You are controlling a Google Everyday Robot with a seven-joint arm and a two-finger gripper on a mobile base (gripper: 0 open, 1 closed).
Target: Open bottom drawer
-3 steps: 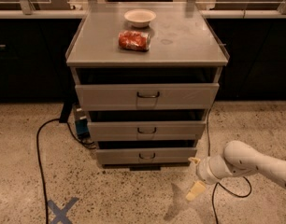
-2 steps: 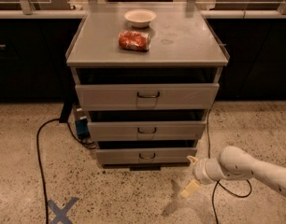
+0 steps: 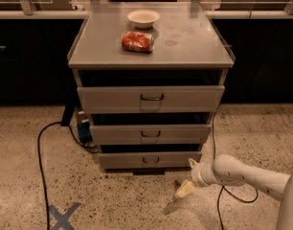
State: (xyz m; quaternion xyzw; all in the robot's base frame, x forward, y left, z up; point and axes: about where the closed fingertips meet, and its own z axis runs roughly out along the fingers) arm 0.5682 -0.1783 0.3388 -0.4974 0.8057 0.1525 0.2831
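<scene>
The bottom drawer (image 3: 122,160) is the lowest and narrowest grey front of the three in the cabinet, with a small dark wire handle (image 3: 150,160) at its centre. Its front sits about flush under the middle drawer (image 3: 113,134). My gripper (image 3: 188,177) hangs low over the floor, slightly in front of the bottom drawer's right part. It is open and empty: one fingertip (image 3: 191,163) points up near the drawer's corner, the other (image 3: 184,190) points down toward the floor. It is not touching the handle.
The top drawer (image 3: 108,99) is the widest. A white bowl (image 3: 143,17) and a red can (image 3: 137,41) lie on the cabinet top (image 3: 194,42). A black cable (image 3: 39,162) runs over the floor at left, a blue tape cross (image 3: 62,216) lies at lower left, and a thin cable (image 3: 217,195) hangs on the right.
My gripper and forearm have moved left and down, closer to the right end of the bottom drawer. The drawers have not moved.
</scene>
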